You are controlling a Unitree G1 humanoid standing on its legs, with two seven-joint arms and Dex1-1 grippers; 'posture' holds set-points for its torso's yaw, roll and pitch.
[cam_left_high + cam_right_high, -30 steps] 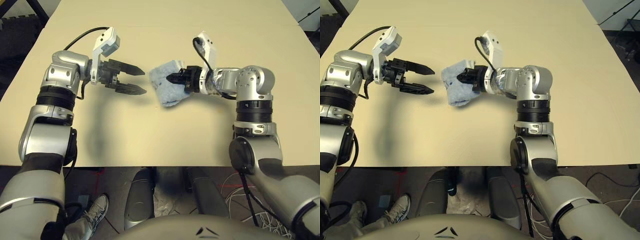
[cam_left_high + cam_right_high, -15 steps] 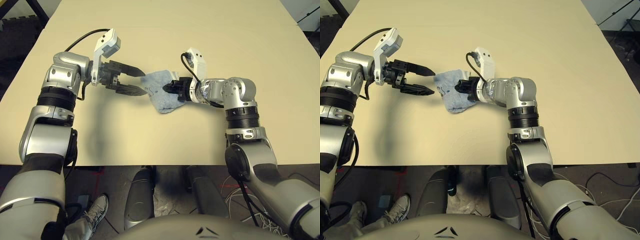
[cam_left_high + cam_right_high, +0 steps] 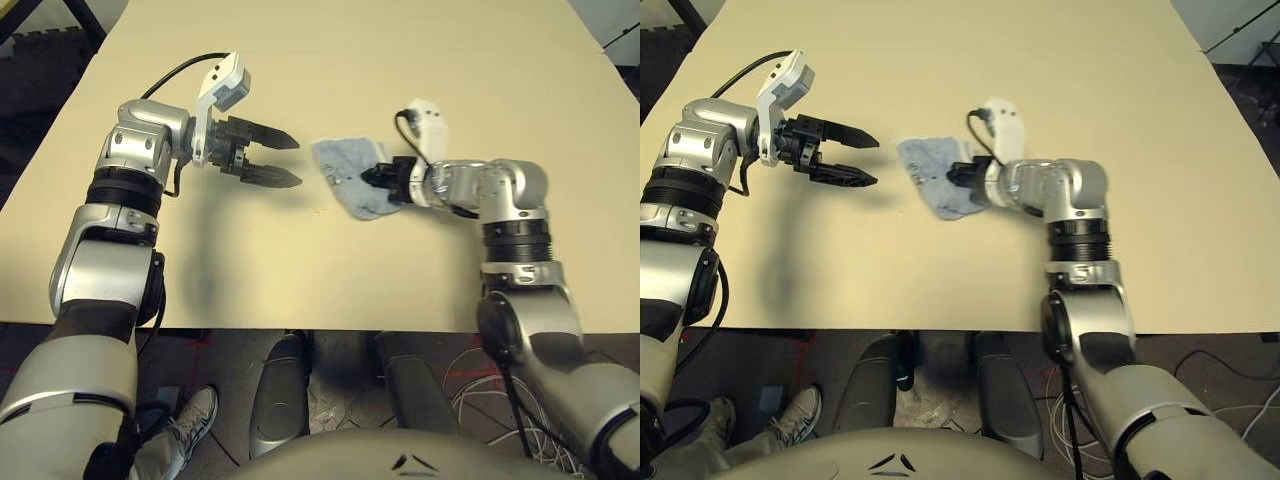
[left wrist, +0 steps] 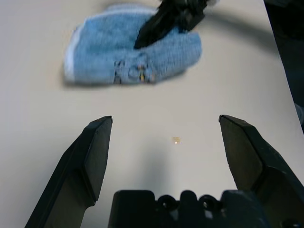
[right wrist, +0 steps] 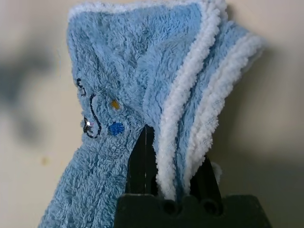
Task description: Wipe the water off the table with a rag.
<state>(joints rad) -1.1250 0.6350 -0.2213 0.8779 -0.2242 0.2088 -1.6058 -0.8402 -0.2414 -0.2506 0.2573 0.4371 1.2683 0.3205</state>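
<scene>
The light blue rag lies crumpled on the beige table, a little right of centre. My right gripper is shut on the rag's right side; in the right wrist view a fold of the rag is pinched between the black fingers. My left gripper hovers open just left of the rag, not touching it, with nothing between its fingers. One tiny yellowish speck of water sits on the table between the left gripper's fingers, in front of the rag.
Beyond the table's far left corner is dark floor with a black stand. Bare tabletop stretches behind and to the right of both arms. The table's front edge runs just below my elbows.
The right gripper swept the rag left until it was close to the left gripper's tips, then drew it back right. The left gripper stayed open and nearly still.
</scene>
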